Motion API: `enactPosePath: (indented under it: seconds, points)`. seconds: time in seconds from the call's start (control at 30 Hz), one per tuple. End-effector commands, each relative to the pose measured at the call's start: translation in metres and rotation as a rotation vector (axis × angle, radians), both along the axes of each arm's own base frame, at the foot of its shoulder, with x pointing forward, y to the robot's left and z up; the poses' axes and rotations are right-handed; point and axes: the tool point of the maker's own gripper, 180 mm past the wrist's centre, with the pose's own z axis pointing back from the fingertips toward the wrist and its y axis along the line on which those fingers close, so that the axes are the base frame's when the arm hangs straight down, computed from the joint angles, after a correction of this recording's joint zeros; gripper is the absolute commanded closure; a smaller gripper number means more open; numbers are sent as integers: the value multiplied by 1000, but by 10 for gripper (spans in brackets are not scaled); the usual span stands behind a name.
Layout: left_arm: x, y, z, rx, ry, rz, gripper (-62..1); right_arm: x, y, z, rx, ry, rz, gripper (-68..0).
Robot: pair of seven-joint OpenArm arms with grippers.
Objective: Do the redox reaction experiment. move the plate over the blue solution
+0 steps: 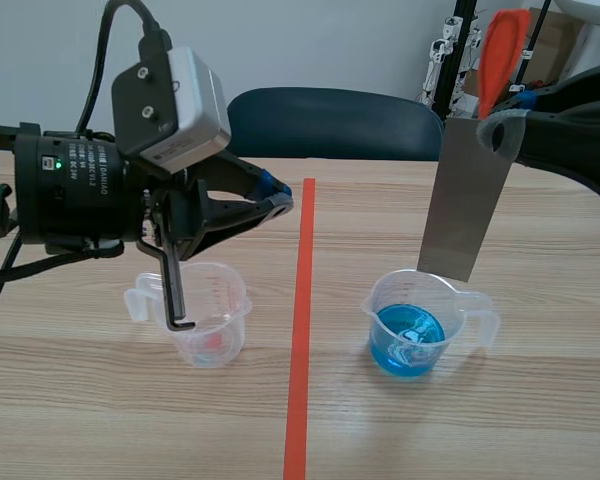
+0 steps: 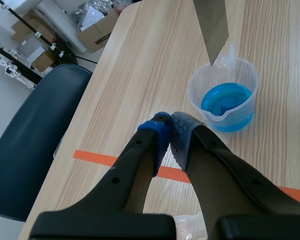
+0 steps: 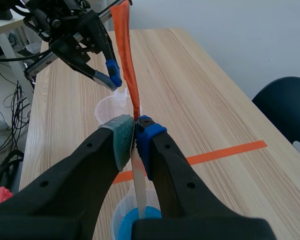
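Wooden counter [image 1: 130, 420], metal plate [image 1: 467, 210] hanging just above the blue solution [image 1: 408, 340].
Right end effector [image 3: 135, 131] grips the plate; left end effector [image 2: 170, 132] clenched, empty.

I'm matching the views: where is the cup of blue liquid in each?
Scene view: cup right of the orange tape line, under the plate.
Left wrist view: cup ahead of the shut left gripper, past the tape line.
Right wrist view: cup below the right gripper.
Shared landmark: the tape line.
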Motion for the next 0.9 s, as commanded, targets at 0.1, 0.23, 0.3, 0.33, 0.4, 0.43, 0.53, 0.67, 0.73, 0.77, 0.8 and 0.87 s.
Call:
enactPosePath:
  seconds: [0.1, 0.23, 0.3, 0.33, 0.4, 0.43, 0.53, 0.67, 0.73, 0.77, 0.8, 0.87]
  points:
    - [2, -9, 12, -36, -19, -7, -27, 2, -1, 14, 28, -24, 3, -4]
    - [3, -14, 5, -27, -1, -21, -27, 2, -1, 14, 28, -24, 3, -4]
    - [6, -16, -1, -24, 15, -19, -27, 2, -1, 14, 28, -24, 3, -4]
    - [9, -16, -3, -23, 20, -15, -27, 2, -1, 14, 28, -24, 3, -4]
    - [11, -17, -6, -24, 31, -16, -27, 2, -1, 14, 28, -24, 3, -4]
    - [11, -19, -6, -26, 35, -23, -27, 2, -1, 14, 27, -24, 3, -4]
    - [8, -27, -4, -26, 34, -60, -27, 2, -1, 14, 27, -23, 3, -4]
    - [6, -36, -1, -24, 24, -87, -27, 2, -1, 14, 27, -23, 3, -4]
    - [5, -39, -1, -26, 29, -96, -27, 2, -1, 14, 27, -24, 3, -4]
    - [5, -41, -2, -27, 30, -98, -27, 2, -1, 14, 27, -24, 3, -4]
    - [5, -42, -2, -28, 32, -101, -27, 2, -1, 14, 27, -23, 3, -4]
    - [3, -45, -4, -25, 38, -112, -27, 2, -1, 14, 27, -24, 3, -4]
